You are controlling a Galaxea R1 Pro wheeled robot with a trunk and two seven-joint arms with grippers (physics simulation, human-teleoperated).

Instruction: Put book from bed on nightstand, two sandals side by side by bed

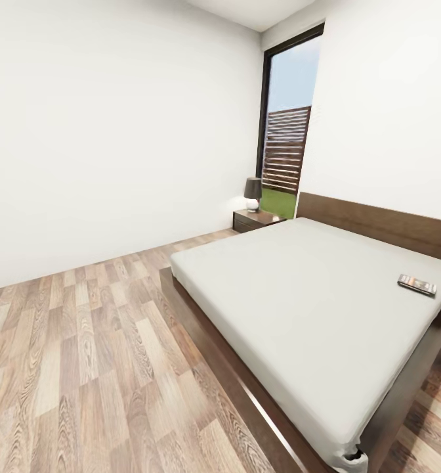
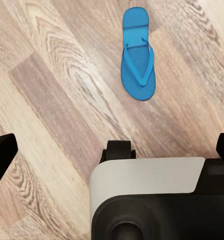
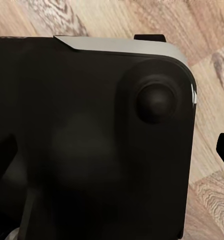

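While both grippers are open and empty, book [image 1: 417, 284] lies lengthwise across bed [image 1: 299, 309].

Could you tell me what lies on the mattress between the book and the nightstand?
Nothing: in the head view, the bed's grey mattress is bare from the book to the nightstand, which carries a lamp.

A small lamp [image 1: 252, 193] with a dark shade and a pale round base is seen right of centre in the upper half of the head view. Just to its right, a slatted wooden fence [image 1: 286, 148] and a strip of grass [image 1: 277, 203] are shown through the glass, with blue sky [image 1: 293, 75] above them.
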